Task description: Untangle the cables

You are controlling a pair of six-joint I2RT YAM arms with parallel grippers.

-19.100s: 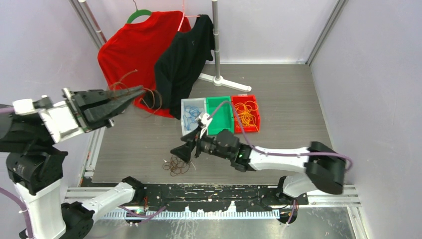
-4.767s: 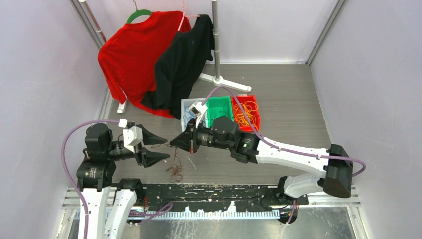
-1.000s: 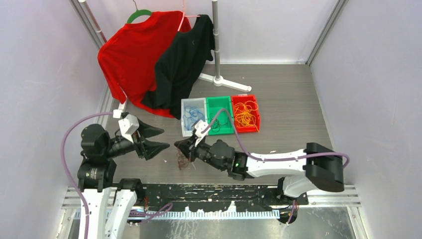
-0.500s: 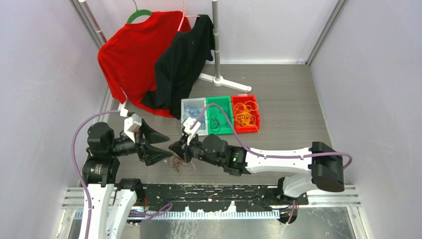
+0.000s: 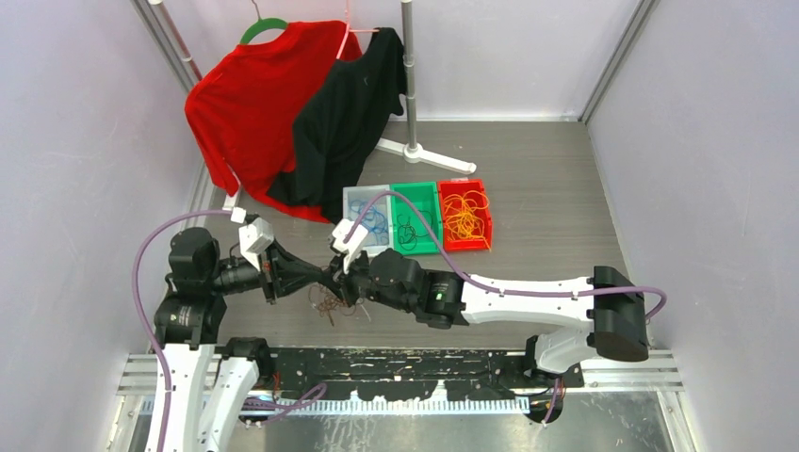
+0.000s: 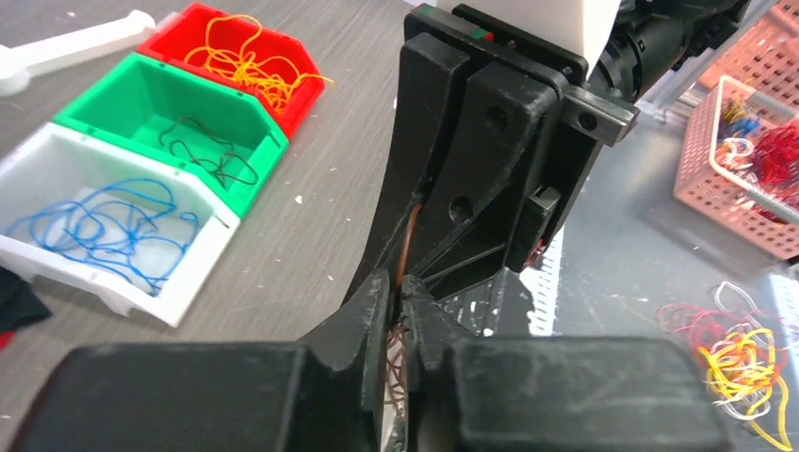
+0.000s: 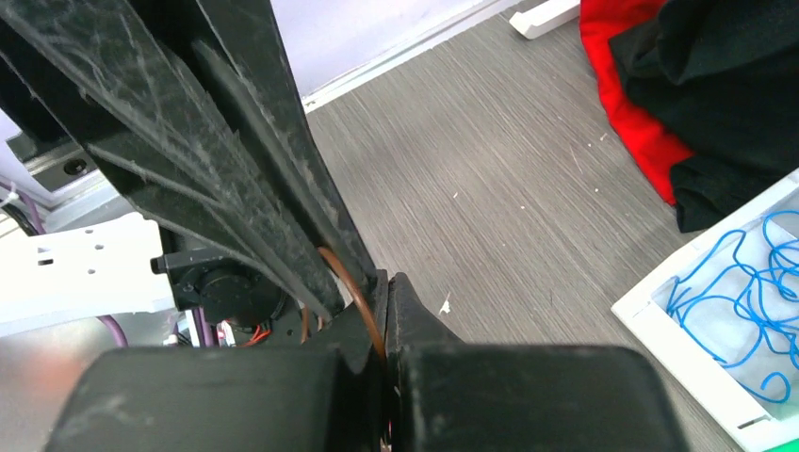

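From above, the left gripper (image 5: 321, 280) and the right gripper (image 5: 338, 284) are seen tip to tip just in front of the white bin (image 5: 356, 196), with the brown cables (image 5: 330, 304) hanging below them. In the left wrist view, the left gripper is seen clamped on the brown cables (image 6: 407, 247), right of the white bin (image 6: 141, 294). In the right wrist view, the right gripper is likewise pinched shut on the brown cables (image 7: 353, 287), left of the white bin (image 7: 660, 313), in which blue cables (image 7: 744, 282) are held.
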